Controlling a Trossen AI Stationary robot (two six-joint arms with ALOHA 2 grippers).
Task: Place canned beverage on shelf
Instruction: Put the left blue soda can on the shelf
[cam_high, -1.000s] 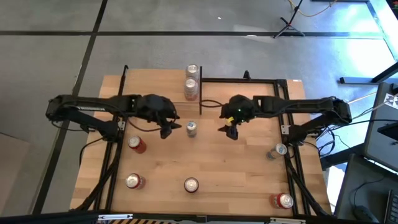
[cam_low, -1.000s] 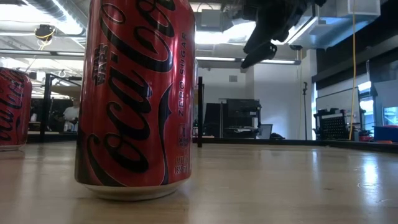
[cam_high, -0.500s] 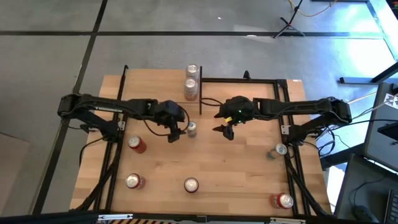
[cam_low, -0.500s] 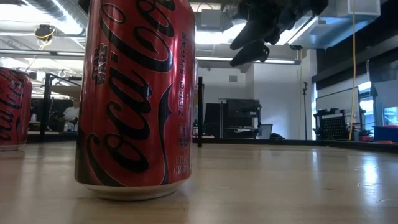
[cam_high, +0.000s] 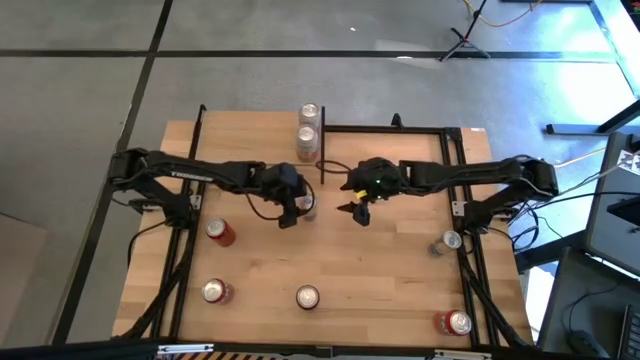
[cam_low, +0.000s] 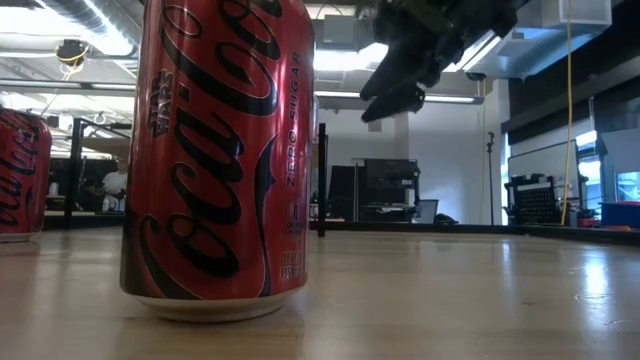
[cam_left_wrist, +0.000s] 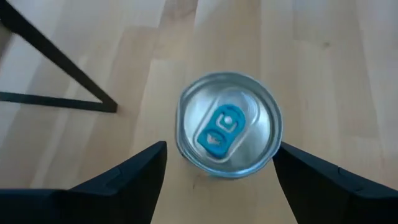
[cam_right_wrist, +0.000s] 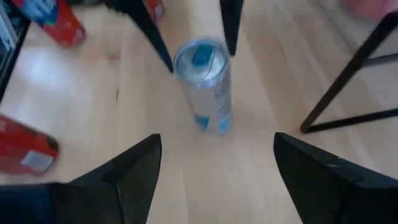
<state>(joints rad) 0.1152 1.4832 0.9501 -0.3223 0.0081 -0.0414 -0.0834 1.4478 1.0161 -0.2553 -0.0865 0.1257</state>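
A silver can with a blue tab (cam_high: 308, 205) stands upright on the tabletop near the middle; it also shows in the left wrist view (cam_left_wrist: 227, 127) and the right wrist view (cam_right_wrist: 203, 78). My left gripper (cam_high: 294, 211) is open and points down over the can, one finger on either side of its top (cam_left_wrist: 221, 149); no touch shows. My right gripper (cam_high: 357, 211) is open and empty, raised just right of the can (cam_right_wrist: 216, 142) (cam_low: 392, 88). The shelf (cam_high: 432, 145), with black posts, stands at the far right, partly under my right arm.
Red cans stand at the left (cam_high: 220, 232), near left (cam_high: 214, 292), near middle (cam_high: 307, 297) (cam_low: 215, 160) and near right (cam_high: 455, 322). A silver can (cam_high: 445, 243) stands at the right. Two cans (cam_high: 307, 128) stand at the far edge beside the shelf.
My left gripper has gone toward the table's right edge, up to the silver can, and now stands over its top. My right gripper has drifted a little toward the table's left, nearer the same can. The can has stayed in place.
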